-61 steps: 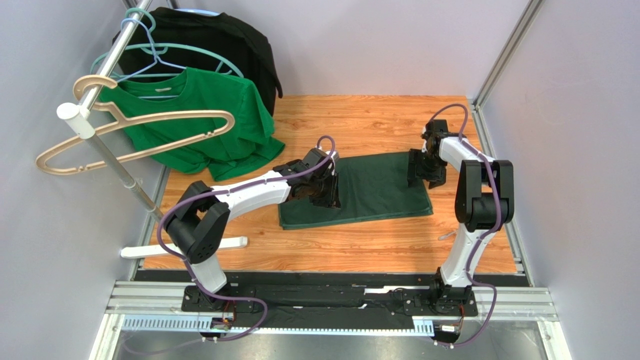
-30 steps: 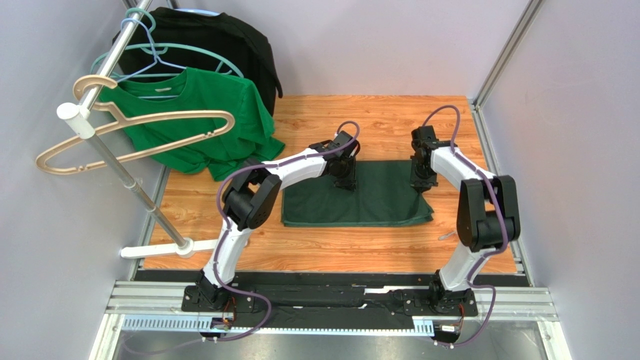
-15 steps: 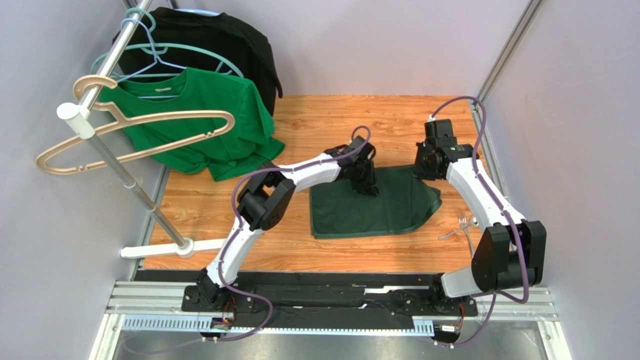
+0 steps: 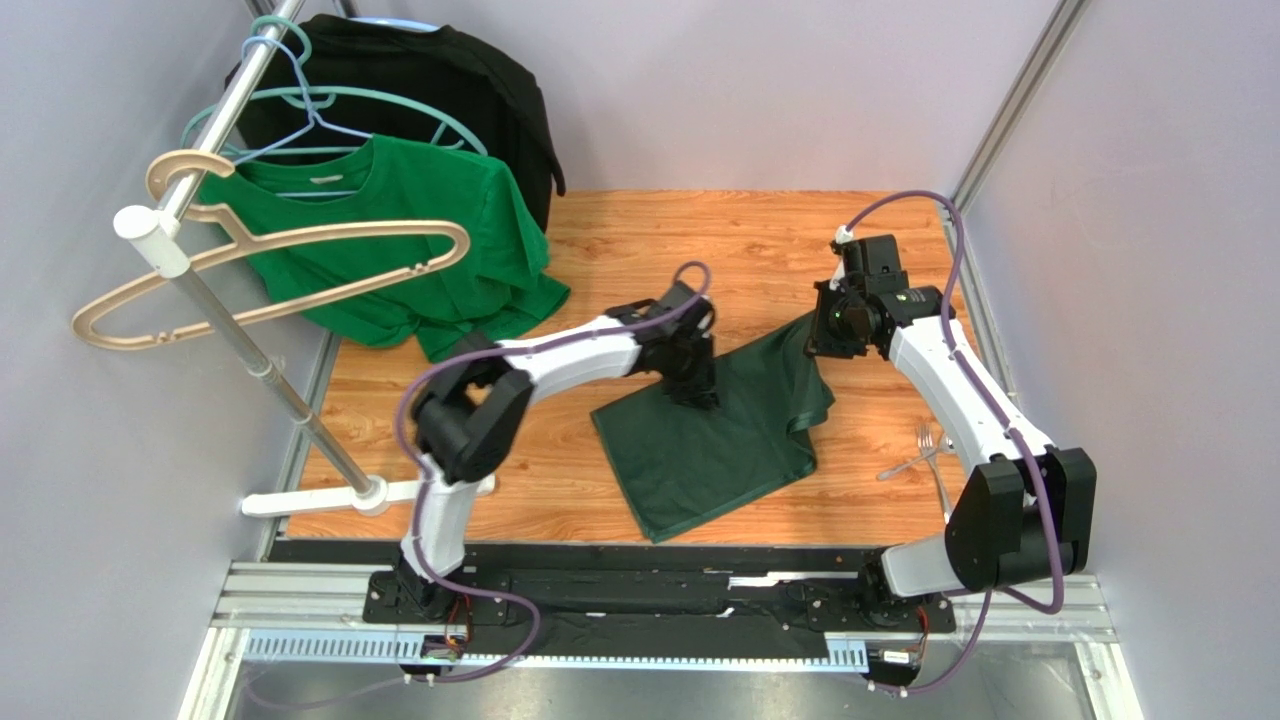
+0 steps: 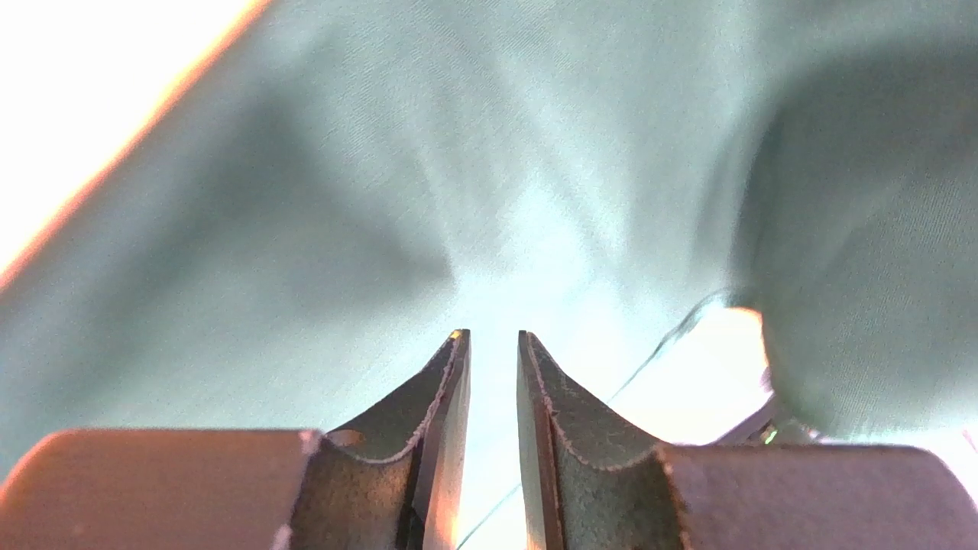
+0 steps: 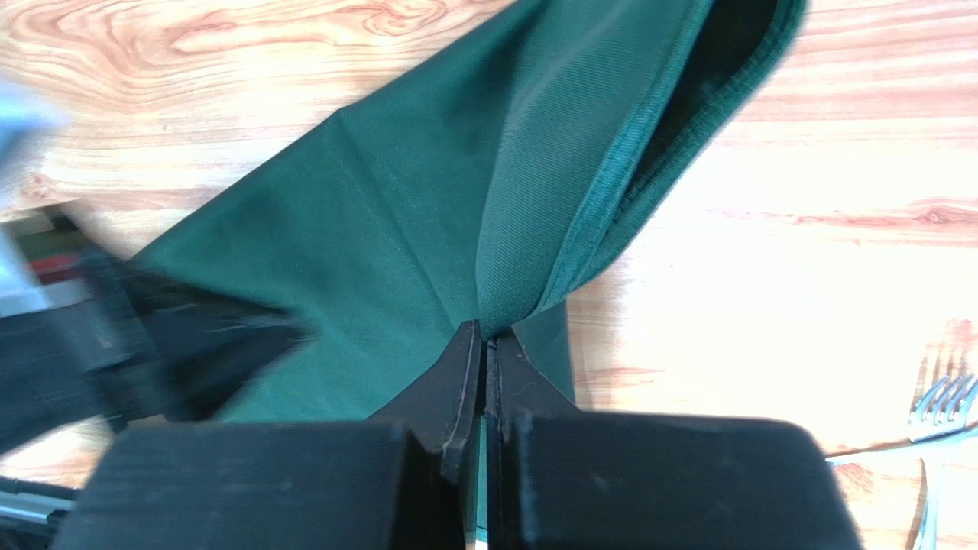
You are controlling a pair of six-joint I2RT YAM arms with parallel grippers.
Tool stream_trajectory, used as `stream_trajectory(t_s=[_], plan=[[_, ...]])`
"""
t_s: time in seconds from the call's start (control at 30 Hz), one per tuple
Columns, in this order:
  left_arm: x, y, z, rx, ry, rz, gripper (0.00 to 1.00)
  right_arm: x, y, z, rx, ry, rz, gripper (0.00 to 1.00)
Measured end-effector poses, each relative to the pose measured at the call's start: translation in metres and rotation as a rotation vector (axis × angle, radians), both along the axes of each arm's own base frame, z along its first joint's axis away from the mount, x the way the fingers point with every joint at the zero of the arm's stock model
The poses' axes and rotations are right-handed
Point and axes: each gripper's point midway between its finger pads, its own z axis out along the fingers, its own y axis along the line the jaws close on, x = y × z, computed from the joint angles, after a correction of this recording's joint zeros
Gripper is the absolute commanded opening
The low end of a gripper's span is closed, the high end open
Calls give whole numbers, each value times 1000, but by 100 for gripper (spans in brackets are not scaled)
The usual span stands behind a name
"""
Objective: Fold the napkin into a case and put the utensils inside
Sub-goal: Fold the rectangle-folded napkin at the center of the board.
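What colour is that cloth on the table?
The napkin is plain dark green, no print; the right wrist view shows it best.

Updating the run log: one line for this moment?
napkin: partly lifted | right gripper: shut on it | left gripper: grip unclear

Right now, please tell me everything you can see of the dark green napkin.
The napkin is plain dark green soft cloth, rumpled, lying skewed on the wooden table. Its far right corner is lifted, pinched by the shut right tool; a hemmed edge shows there. The left tool is at its far left edge, jaws slightly apart; a grip there is unclear.
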Motion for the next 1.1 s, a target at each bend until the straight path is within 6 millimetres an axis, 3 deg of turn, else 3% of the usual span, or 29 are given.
stream_trajectory(t_s=[0.13,0.2,0.3,0.43,0.53,0.83,0.9,1.0,1.1], plan=[[-12,53,25,30,-46,17,27,-2,6,3,2,-11,24,0],[-23,69,28,43,-61,17,27,-2,7,4,3,-16,29,0],[-44,89,18,93,-49,9,26,-3,8,4,0,-17,37,0],[-54,106,-12,192,-5,8,25,-3,6,4,-11,-18,33,0],[-52,109,-33,253,38,3,25,-4,3,7,-22,-25,24,0],[33,59,-27,245,-73,-25,25,-17,-13,19,-75,-77,-23,0],[43,55,-25,249,-99,-35,26,-20,-15,18,-83,-72,-26,0],[41,62,-26,270,-105,-46,29,-19,-15,17,-85,-68,-27,0],[26,83,-21,298,-110,-46,29,-19,-13,15,-86,-63,-22,0]])
